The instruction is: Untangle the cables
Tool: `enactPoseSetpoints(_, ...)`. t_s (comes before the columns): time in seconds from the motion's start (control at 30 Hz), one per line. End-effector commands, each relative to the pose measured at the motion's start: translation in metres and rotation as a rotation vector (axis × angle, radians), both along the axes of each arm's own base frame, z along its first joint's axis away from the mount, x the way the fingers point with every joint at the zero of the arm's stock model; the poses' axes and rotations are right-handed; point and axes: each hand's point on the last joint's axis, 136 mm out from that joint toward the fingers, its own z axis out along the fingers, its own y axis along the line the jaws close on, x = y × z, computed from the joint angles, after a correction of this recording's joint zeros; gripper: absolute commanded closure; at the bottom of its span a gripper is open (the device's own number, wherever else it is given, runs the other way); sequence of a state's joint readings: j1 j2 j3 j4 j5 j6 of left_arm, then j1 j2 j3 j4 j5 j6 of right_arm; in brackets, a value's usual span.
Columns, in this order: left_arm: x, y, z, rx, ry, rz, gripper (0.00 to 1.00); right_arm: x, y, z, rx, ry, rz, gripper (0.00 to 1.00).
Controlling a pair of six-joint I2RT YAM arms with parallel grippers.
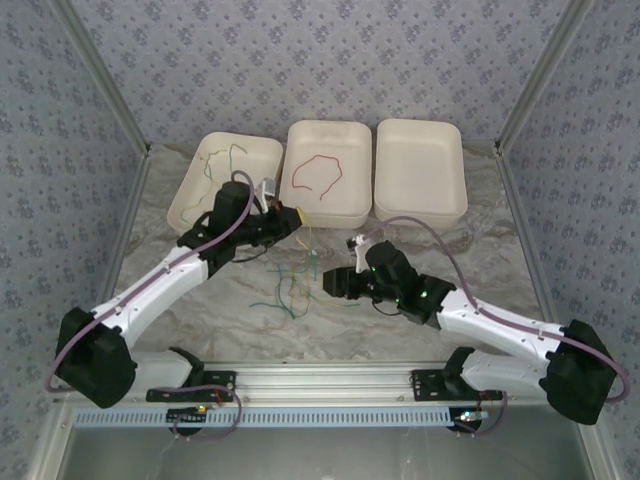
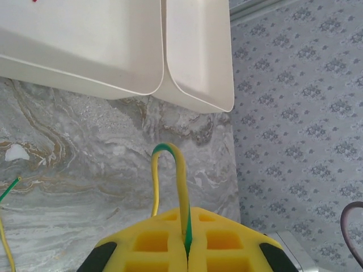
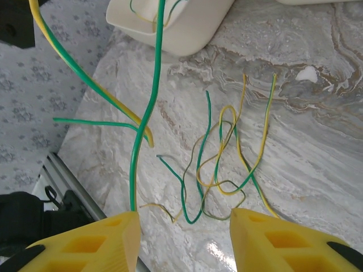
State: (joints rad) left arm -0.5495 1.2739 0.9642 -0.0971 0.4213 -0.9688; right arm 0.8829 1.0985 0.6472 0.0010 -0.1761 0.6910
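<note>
My left gripper [image 1: 292,217] hovers in front of the middle tray [image 1: 352,215], and its yellow pads [image 2: 164,243] are shut on a yellow-green cable [image 2: 182,181] that loops up out of the jaws. A loose tangle of green and yellow cables [image 1: 285,290] lies on the marble between the arms. My right gripper [image 1: 330,283] hangs just right of that tangle, open, with the tangle [image 3: 207,113] on the table beyond its gap [image 3: 184,229]. A lifted green cable [image 3: 135,170] runs down to the tip of the right gripper's left finger [image 3: 108,241], crossing a yellow-green strand [image 3: 85,79].
Three white trays stand side by side at the back: the left one [image 1: 185,205] holds green and yellow cables, the middle one a red cable [image 1: 320,172], and the right one [image 1: 420,215] holds nothing. Patterned walls close in both sides. A metal rail [image 1: 330,378] runs along the near edge.
</note>
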Motion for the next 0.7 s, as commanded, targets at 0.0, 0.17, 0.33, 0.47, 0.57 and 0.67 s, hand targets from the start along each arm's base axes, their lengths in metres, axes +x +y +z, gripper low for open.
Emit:
enactPoseSetpoints(0.0,0.000,-0.004,0.010,-0.002,-0.015,-0.033,1.00,-0.006,0.015,0.021,0.024,-0.040,0.088,0.52)
enactPoseSetpoints(0.17,0.002,-0.005,0.009,-0.003,-0.009,-0.035,1.00,-0.001,0.025,0.018,0.017,-0.030,0.098,0.51)
enactPoseSetpoints(0.33,0.002,-0.005,0.007,0.003,-0.006,-0.033,1.00,0.009,0.037,0.013,0.013,-0.021,0.098,0.56)
enactPoseSetpoints(0.47,0.002,-0.005,0.006,0.004,-0.003,-0.034,1.00,0.017,0.042,0.012,0.001,-0.016,0.088,0.70)
enactPoseSetpoints(0.57,0.002,-0.004,0.007,0.011,-0.005,-0.034,1.00,0.019,0.038,0.011,-0.013,-0.020,0.068,0.90)
enactPoseSetpoints(0.67,0.002,-0.002,0.006,0.027,-0.004,-0.031,1.00,0.019,0.031,0.007,-0.061,-0.042,0.066,1.00)
